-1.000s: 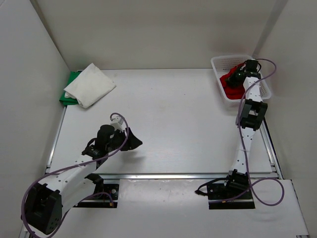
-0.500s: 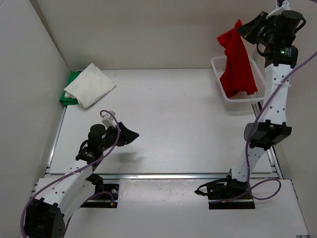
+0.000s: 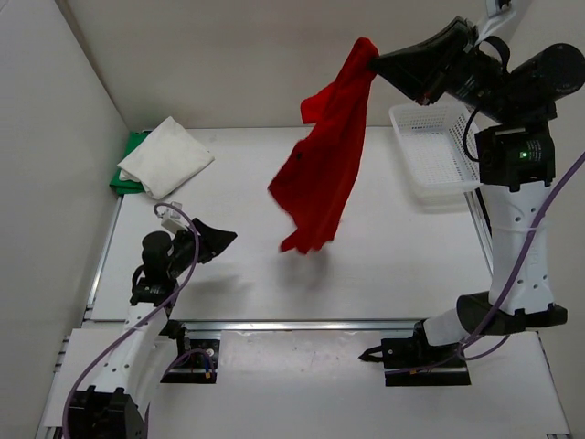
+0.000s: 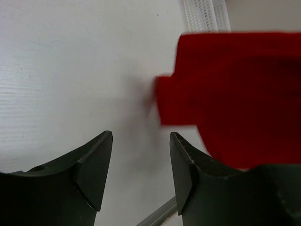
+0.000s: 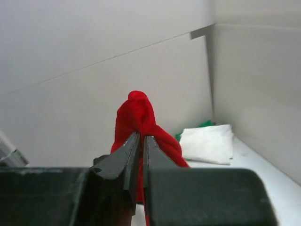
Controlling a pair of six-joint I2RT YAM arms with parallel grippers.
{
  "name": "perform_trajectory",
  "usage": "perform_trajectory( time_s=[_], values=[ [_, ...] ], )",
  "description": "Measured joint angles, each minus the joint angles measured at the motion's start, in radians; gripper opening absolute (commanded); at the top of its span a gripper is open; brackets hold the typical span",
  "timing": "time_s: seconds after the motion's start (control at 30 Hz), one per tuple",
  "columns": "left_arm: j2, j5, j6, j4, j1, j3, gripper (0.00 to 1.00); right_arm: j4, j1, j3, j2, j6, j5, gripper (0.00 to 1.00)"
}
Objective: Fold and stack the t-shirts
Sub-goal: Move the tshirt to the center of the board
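While it hangs from the right tool point(image 3: 376, 61), the red t-shirt point(image 3: 324, 178) is bunched at its top, where the two fingers are pressed together on a knot of cloth. A small tuft of it sticks out beyond the fingertips. From that grip the shirt drops away below the tool in a long loose drape, with its lower end over the middle of the bench point(image 3: 384, 265). Whether the lowest corner touches the surface I cannot tell.

Ahead of the left tool point(image 3: 225, 238) and off to its right, the same red cloth shows blurred in the left wrist view. It lies beyond the right finger and clear of both fingers. That tool is spread wide with nothing between its fingers, and bare bench shows through the gap.

Well beyond the left tool and to its left, the white t-shirt point(image 3: 167, 155) lies folded on top of the green t-shirt point(image 3: 128, 170). Only an edge of green shows along its left side. Both sit in the far left corner of the bench.

Below the right tool and a little to its right, the basket point(image 3: 431, 157) of white mesh stands at the far right corner of the bench.
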Motion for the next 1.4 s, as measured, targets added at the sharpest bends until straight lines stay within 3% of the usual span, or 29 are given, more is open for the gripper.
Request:
perform_trajectory(
  time_s=[0.13, 0.23, 0.4, 0.53, 0.67, 0.87, 0.93, 1.13, 1.23, 1.4],
  values=[
    [-0.024, 0.005, -0.016, 0.013, 0.019, -0.057, 0.63, 0.224, -0.053, -0.334, -0.095, 0.082, -0.116, 0.0],
    [-0.028, 0.005, -0.018, 0.01, 0.036, -0.09, 0.63, 0.374, -0.118, -0.7, -0.161, 0.115, -0.164, 0.0],
    [-0.034, -0.002, -0.01, 0.006, 0.042, -0.102, 0.63, 0.425, -0.181, -1.091, -0.007, 0.065, -0.145, 0.0],
    [-0.033, -0.015, 0.013, 0.003, 0.039, -0.104, 0.63, 0.354, -0.219, -1.12, 0.228, 0.023, -0.065, 0.0],
    [-0.033, -0.064, 0.056, -0.037, -0.038, -0.1, 0.62, 0.236, -0.217, -1.084, 0.261, -0.047, 0.064, 0.0],
    [-0.034, -0.32, 0.162, -0.146, -0.496, -0.08, 0.67, 0.294, -0.169, -1.191, 0.104, -0.072, 0.187, 0.0],
    [-0.005, -0.362, 0.192, -0.151, -0.565, -0.069, 0.67, 0.322, -0.158, -1.256, 0.052, -0.065, 0.199, 0.0],
    [0.182, -0.415, 0.253, -0.132, -0.542, -0.024, 0.66, 0.359, -0.124, -1.37, -0.018, -0.046, 0.234, 0.0],
    [0.198, -0.414, 0.26, -0.124, -0.539, -0.024, 0.58, 0.375, -0.105, -1.395, -0.038, -0.045, 0.242, 0.0],
    [0.223, -0.39, 0.249, -0.09, -0.526, -0.024, 0.59, 0.343, -0.119, -1.37, -0.021, -0.047, 0.283, 0.0]
  ],
)
